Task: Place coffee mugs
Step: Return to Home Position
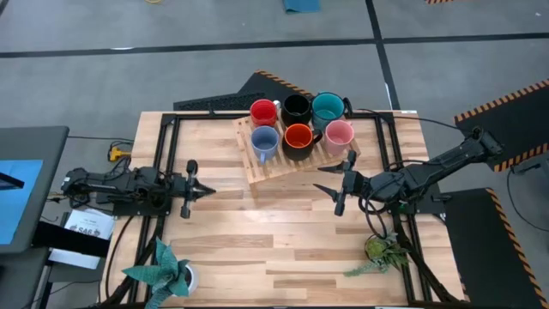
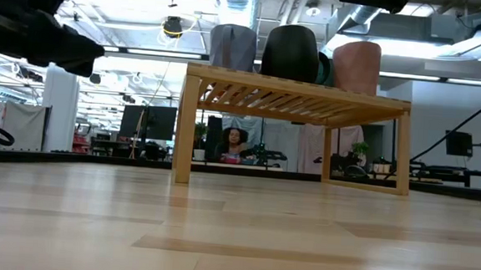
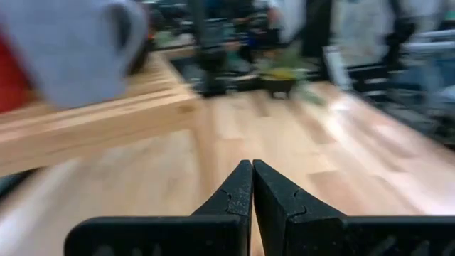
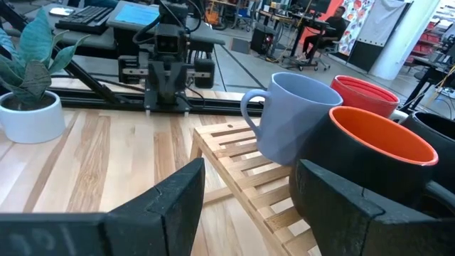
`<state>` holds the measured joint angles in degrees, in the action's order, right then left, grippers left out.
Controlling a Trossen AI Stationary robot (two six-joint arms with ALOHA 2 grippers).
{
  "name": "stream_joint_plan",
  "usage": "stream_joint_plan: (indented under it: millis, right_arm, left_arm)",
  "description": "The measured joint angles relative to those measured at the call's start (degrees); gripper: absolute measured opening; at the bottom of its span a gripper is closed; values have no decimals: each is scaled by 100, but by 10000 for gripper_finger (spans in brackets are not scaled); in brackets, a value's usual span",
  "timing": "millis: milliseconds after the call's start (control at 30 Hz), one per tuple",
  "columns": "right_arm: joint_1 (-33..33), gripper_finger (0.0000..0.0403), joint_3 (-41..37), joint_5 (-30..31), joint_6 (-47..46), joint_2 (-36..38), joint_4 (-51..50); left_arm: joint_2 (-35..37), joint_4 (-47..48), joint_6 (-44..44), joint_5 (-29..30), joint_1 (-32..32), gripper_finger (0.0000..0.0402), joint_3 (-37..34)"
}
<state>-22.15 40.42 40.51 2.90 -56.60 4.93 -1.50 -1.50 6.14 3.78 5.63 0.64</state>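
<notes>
1. We are holding our left gripper (image 1: 204,190) near the worktop's (image 1: 283,249) left edge, its fingers pressed together on nothing.
2. We are counting six mugs on the wooden shelf (image 1: 257,170) at the far edge. The red mug (image 1: 263,112), black mug (image 1: 296,108) and teal mug (image 1: 327,107) are standing behind. The light blue mug (image 1: 264,142), orange-lined mug (image 1: 298,137) and pink mug (image 1: 339,135) are standing in front. Placing is looking finished.
3. We are hovering our right gripper (image 1: 324,185) just beside the shelf's near right corner, fingers apart and empty. Only parking both arms seems left.

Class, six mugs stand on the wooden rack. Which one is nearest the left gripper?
The light blue mug, at the corner of the rack that faces the left gripper; the other five mugs all stand farther off.
</notes>
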Motion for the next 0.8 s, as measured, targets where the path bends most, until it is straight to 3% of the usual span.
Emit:
stream_joint_plan:
  millis: [100,533,633,800]
  right_arm:
    - [2,249,0,0,2,-2,-2]
    - [4,235,0,-7,-438,118,-88]
    - [3,179,7,-6,-523,359,-309]
    - [-5,26,-63,-12,-963,985,-1311]
  left_arm:
    - [1,57,-76,-407,9,0,8]
    - [1,97,-68,-224,4,0,20]
    - [1,97,-72,-207,4,0,22]
    - [1,97,-80,-200,4,0,24]
